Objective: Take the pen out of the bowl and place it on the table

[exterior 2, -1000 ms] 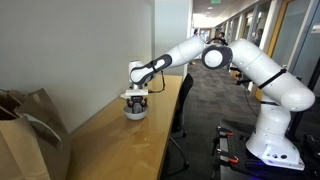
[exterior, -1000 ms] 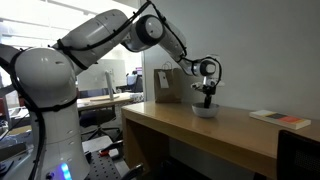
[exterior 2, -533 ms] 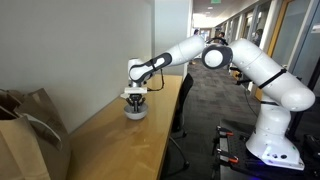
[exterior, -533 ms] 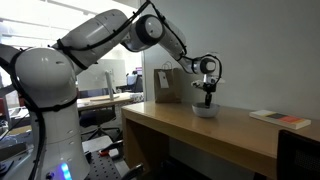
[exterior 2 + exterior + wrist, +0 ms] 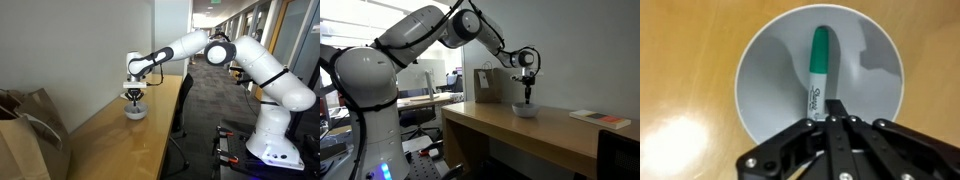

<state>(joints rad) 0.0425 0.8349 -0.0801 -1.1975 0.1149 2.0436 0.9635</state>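
The pen [image 5: 820,58] has a green cap and a pale printed barrel. Its near end lies below the fingertips of my gripper [image 5: 830,112], which is shut. The pen lies in the white bowl [image 5: 765,80]. In both exterior views the gripper [image 5: 528,84] [image 5: 133,92] is a little above the bowl [image 5: 525,111] [image 5: 135,111], which stands on the tan table [image 5: 560,135] [image 5: 110,150]. In an exterior view the shut fingers show as a thin dark stick above the bowl.
A brown paper bag [image 5: 488,86] [image 5: 30,130] stands on the table beyond the bowl, near the wall. A flat white-and-red book [image 5: 600,119] lies farther along the tabletop. The table's front edge runs close to the bowl.
The gripper has shut and has risen a little above the bowl.
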